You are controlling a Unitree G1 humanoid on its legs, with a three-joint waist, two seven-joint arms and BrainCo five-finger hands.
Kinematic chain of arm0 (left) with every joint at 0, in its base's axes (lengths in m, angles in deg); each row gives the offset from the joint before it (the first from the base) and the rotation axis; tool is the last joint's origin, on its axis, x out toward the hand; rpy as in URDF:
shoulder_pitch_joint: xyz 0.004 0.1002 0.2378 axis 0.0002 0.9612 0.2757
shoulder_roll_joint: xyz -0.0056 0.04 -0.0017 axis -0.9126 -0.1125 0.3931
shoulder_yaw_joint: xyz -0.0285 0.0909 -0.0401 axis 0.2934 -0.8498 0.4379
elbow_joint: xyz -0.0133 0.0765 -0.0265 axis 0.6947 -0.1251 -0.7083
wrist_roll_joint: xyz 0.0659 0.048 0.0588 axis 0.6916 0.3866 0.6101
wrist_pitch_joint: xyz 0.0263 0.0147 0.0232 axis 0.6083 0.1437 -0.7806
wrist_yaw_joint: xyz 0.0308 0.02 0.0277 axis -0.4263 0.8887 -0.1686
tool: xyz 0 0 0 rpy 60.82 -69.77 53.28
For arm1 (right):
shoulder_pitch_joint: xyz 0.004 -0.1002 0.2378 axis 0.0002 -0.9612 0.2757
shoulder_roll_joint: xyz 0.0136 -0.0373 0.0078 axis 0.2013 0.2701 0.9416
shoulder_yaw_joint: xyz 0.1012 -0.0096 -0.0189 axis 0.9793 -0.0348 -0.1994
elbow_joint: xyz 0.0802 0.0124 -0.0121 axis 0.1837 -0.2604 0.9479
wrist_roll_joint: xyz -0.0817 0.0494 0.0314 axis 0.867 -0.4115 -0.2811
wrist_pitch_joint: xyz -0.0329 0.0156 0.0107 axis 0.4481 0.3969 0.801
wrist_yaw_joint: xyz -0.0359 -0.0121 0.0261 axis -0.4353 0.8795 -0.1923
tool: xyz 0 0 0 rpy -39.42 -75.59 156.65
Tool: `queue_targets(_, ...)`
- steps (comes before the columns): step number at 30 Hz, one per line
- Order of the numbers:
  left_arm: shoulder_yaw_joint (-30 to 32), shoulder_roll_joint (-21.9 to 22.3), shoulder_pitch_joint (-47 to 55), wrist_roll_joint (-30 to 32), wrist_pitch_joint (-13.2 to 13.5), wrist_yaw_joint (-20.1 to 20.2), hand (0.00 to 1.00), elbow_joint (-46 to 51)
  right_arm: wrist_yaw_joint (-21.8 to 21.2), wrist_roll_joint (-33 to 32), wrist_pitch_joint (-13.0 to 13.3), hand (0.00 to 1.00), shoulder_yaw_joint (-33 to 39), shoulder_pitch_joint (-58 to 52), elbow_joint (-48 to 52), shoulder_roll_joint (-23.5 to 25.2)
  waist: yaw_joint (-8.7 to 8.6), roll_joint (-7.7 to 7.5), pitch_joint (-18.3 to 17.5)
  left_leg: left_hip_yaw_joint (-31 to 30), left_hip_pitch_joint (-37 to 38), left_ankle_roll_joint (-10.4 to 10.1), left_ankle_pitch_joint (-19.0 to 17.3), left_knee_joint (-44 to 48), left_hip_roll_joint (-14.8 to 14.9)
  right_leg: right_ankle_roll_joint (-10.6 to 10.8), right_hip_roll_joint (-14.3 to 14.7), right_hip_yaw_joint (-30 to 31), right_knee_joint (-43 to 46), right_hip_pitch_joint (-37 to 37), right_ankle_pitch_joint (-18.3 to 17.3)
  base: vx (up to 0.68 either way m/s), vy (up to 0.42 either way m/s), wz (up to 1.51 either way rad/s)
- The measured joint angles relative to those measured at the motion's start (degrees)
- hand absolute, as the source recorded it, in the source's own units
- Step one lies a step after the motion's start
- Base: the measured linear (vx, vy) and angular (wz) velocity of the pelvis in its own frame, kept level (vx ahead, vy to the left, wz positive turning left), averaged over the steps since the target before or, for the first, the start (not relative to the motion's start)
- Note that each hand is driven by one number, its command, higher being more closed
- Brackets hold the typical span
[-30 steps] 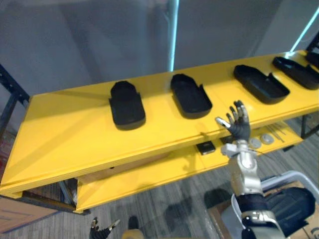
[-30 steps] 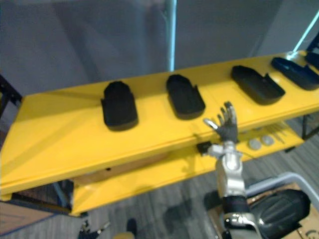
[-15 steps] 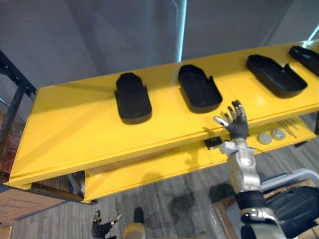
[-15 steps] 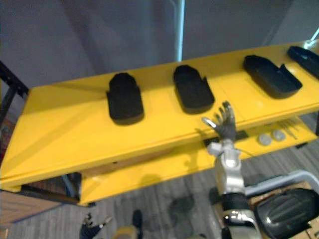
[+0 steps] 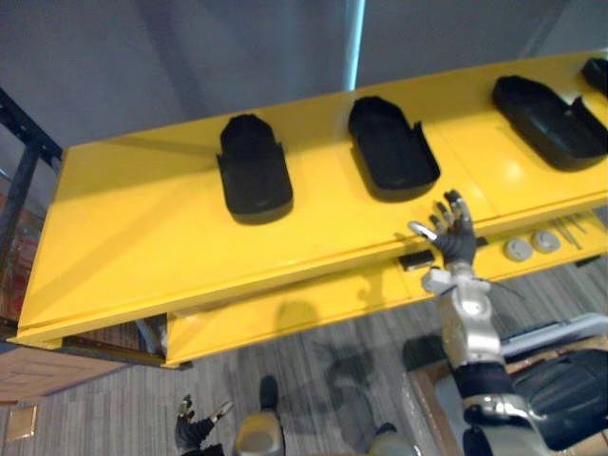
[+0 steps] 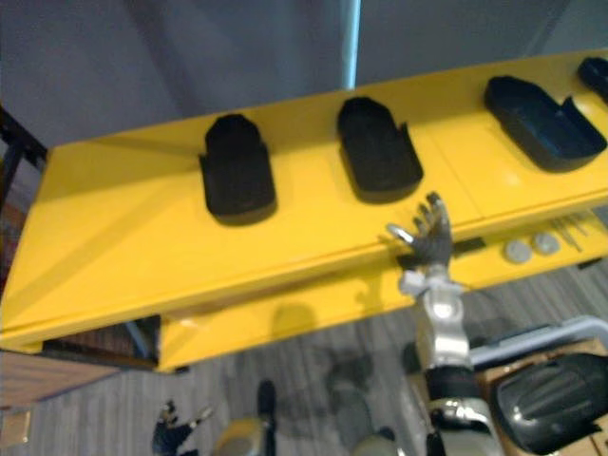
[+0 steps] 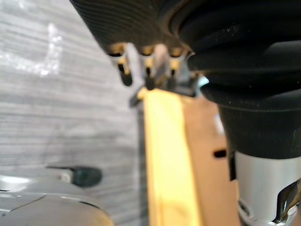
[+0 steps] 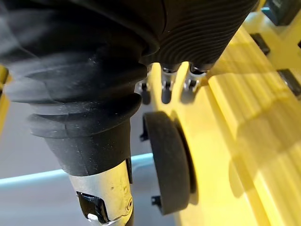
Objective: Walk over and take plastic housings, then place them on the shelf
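Here, four black plastic housings lie in a row, well apart, on the top board of the yellow shelf (image 5: 123, 237): the left housing (image 5: 252, 177), the middle housing (image 5: 391, 156), the right housing (image 5: 554, 109) and a fourth farther right. The right hand (image 5: 455, 238) is raised at the shelf's front edge, near the middle housing, fingers straight and spread, holding nothing. The left hand (image 5: 193, 432) hangs low above the grey floor (image 5: 95, 427), fingers relaxed and empty.

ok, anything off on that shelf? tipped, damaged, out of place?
Nothing stands out. The black housings lie flat in a row on the yellow shelf, spaced apart, none hanging over the edge. They just sit at slightly different angles. The right hand is open and empty by the front edge.
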Motion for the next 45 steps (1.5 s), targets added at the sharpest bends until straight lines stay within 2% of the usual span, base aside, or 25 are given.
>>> queue_targets(4, 0.01, 0.00, -0.92, -0.06, -0.29, 0.02, 0.00, -0.01, -0.38, -0.09, 0.00, 0.00, 0.00, 1.86, -1.59, -0.69, 0.96, -0.32, 0.73, -0.13, -0.43, 0.08, 0.37, -0.01, -0.04, -0.05, -0.50, 0.15, 2.20, -1.38, -0.93, -0.05, -0.007, 0.02)
queue_targets(8, 0.00, 0.00, -0.88, -0.09, -0.28, 0.03, 0.00, -0.08, -1.13, -0.11, 0.00, 0.00, -0.01, 2.22, -1.63, -0.75, 1.18, -0.57, 0.88, -0.80, -1.13, 0.05, 0.77, -0.01, 0.08, -0.27, -0.74, 0.04, 4.21, -2.47, -1.92, -0.06, -0.021, 0.08)
queue_targets(26, -0.03, -0.05, -1.71, -2.30, -0.26, 0.11, 0.00, 0.96, -2.13, -0.09, 0.21, 0.00, -0.06, 8.05, -2.69, -3.00, 1.35, -0.83, 6.19, -0.11, -1.22, 0.28, 1.34, 0.06, -0.03, -0.50, -2.08, 1.66, 9.37, -5.49, -3.77, -0.03, -0.010, -0.02)
queue_targets(28, -0.04, -0.14, -1.98, -2.33, -0.27, 0.11, 0.00, 1.72, -2.15, -0.10, 1.27, 0.00, -0.05, 9.26, -2.91, -3.66, 1.41, -0.86, 7.59, -0.23, -1.44, 0.48, 1.35, 0.05, -0.08, -0.80, -2.43, 1.77, 10.50, -6.40, -4.95, -0.07, -0.022, 0.02)
queue_targets(45, -0.44, -0.23, -1.99, -2.33, -0.21, -0.07, 0.00, 2.35, -2.24, -0.08, 2.45, 0.00, -0.20, 12.58, -6.81, -5.23, 1.52, -0.67, 7.70, -0.54, -2.10, 0.23, 1.70, 0.06, 0.00, -0.69, -2.63, 1.72, 12.31, -7.30, -5.16, -0.01, -0.018, 0.01)
